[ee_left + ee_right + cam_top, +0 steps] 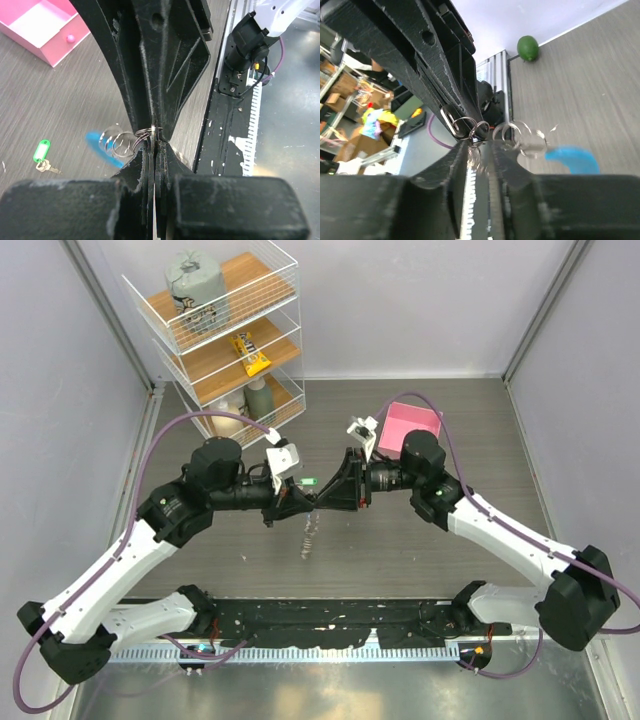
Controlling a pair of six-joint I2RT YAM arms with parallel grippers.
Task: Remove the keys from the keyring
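The left gripper (298, 502) and the right gripper (328, 498) are placed tip to tip above the middle of the table (420, 560). The keyring (144, 132) is found between their tips, and the keys (309, 536) are hung below it. A box (412, 423) is set behind the right gripper, far right. A shelf rack (222, 330) is placed in the far left corner. A tagged key (42, 151) is laid on the table, on the far side of the grippers.

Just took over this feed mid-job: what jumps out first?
The left tool and right tool meet tip to tip above mid-table, the left shut on the keyring. The keys dangle blurred below them; a pink box sits open at the back right.
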